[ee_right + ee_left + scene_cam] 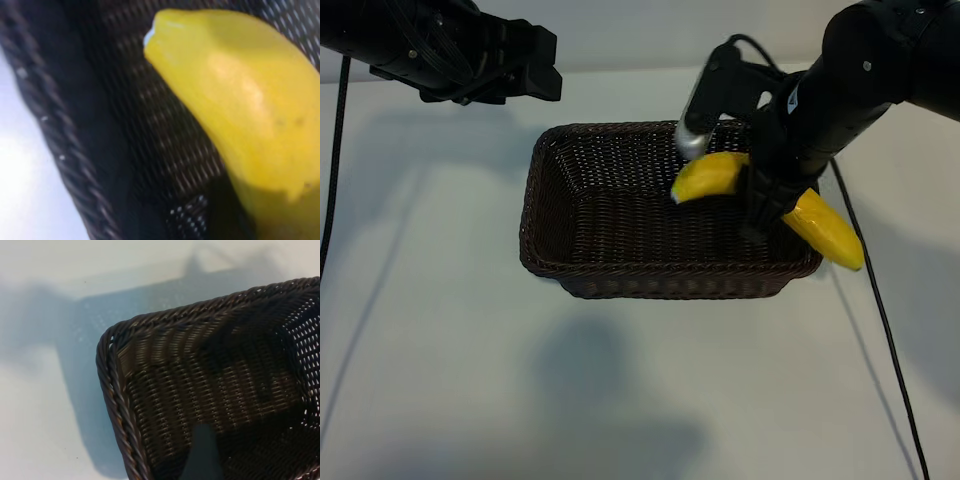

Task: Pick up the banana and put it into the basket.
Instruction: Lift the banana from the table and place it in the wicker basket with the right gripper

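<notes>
Step in hand: I am carrying the banana (720, 176) over the basket (555, 225); the pick is done and the placement is not yet made.

Right gripper: I am holding the right gripper (767, 197) clamped across the banana's middle, above the basket's right end.

Banana position: it is hanging in the air, tilted. One tip is pointing in over the basket's interior; the other end (832, 232) is sticking out past the right rim, over the table (430, 340).

Right wrist view: the banana (240, 100) is filling most of the picture with dark weave (130, 130) behind it, but I am judging it held up, well clear of the basket floor. I cannot tell whether it is touching the wicker.

Left gripper: I am keeping the left gripper (535, 68) parked well above the table, off the basket's far left corner, fingers spread and holding nothing. Its wrist camera is looking down on that corner (112, 337) of the basket.

Next move calls for: I am planning to shift the right arm toward the basket's centre so the overhanging end clears the rim, then lower, then let the fingers part.

Risk, as I judge it: releasing here could leave the banana straddling the right rim or tipping out onto the table.
</notes>
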